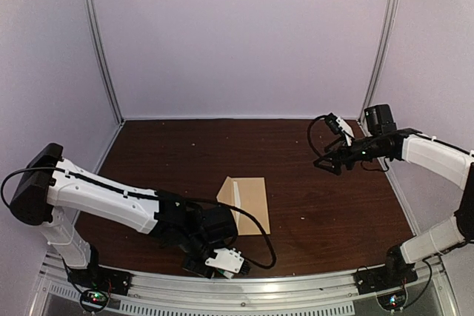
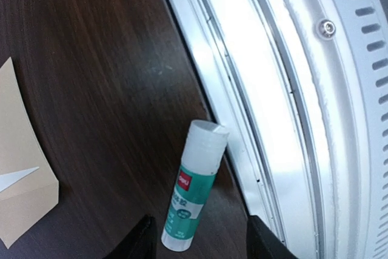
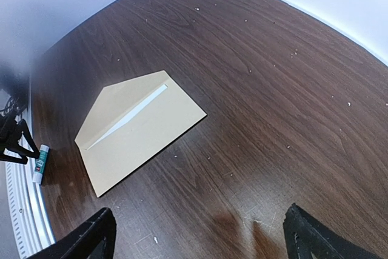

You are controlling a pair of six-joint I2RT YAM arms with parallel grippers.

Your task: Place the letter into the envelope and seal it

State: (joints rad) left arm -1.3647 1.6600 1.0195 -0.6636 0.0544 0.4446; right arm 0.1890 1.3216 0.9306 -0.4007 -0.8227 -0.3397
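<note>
The cream bordered letter (image 3: 130,113) seems already inside the tan kraft-paper envelope (image 3: 145,137) on the dark wooden tabletop (image 3: 273,89), a pale sliver showing; sealing remains, left claw (image 2: 199,222) released astride a green-and-white glue stick (image 2: 191,195), right claw (image 3: 200,216) released aloft.

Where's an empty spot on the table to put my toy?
The far half of the table, behind the envelope, is bare, and so is the stretch right of it. The near edge is crowded: the left pincer straddles the glue stick there.
</note>
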